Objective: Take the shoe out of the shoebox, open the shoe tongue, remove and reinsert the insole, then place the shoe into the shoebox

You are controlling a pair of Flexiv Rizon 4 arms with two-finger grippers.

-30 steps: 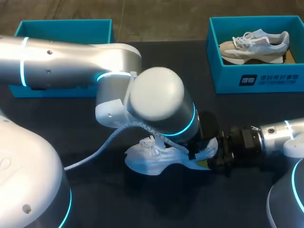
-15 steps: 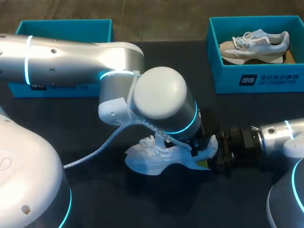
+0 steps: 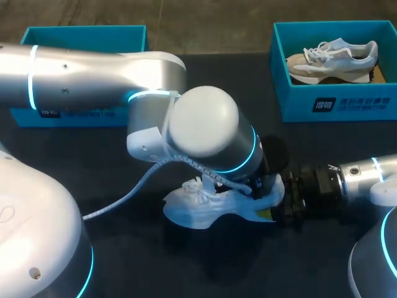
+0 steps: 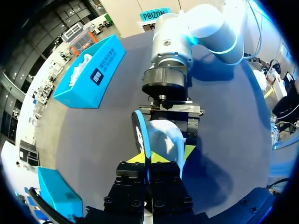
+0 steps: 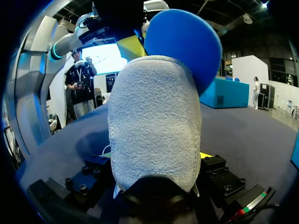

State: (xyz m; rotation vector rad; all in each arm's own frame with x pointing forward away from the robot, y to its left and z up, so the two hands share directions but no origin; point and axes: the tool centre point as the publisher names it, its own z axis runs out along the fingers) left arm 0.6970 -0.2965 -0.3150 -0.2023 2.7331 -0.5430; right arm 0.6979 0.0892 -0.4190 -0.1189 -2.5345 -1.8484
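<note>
A white shoe (image 3: 201, 208) lies on the dark table, toe to the left. My right gripper (image 3: 279, 203) comes in from the right and is shut on the shoe's heel (image 5: 154, 121), which fills the space between its fingers. A blue insole (image 4: 140, 133) stands on edge out of the heel opening. My left gripper (image 4: 148, 158) is shut on the insole's edge, its yellow tips pressed to both faces. In the head view the left wrist (image 3: 208, 127) hides that gripper. The insole's rounded end (image 5: 187, 42) rises above the heel in the right wrist view.
A blue shoebox (image 3: 335, 102) at the back right holds a second pale shoe (image 3: 332, 61). Another blue box (image 3: 80, 37) sits at the back left, partly behind my left arm. A white cable (image 3: 133, 192) hangs from the left wrist.
My left gripper has closed on the insole. Its wrist shifted slightly over the shoe. The right arm and the shoe stayed in place.
</note>
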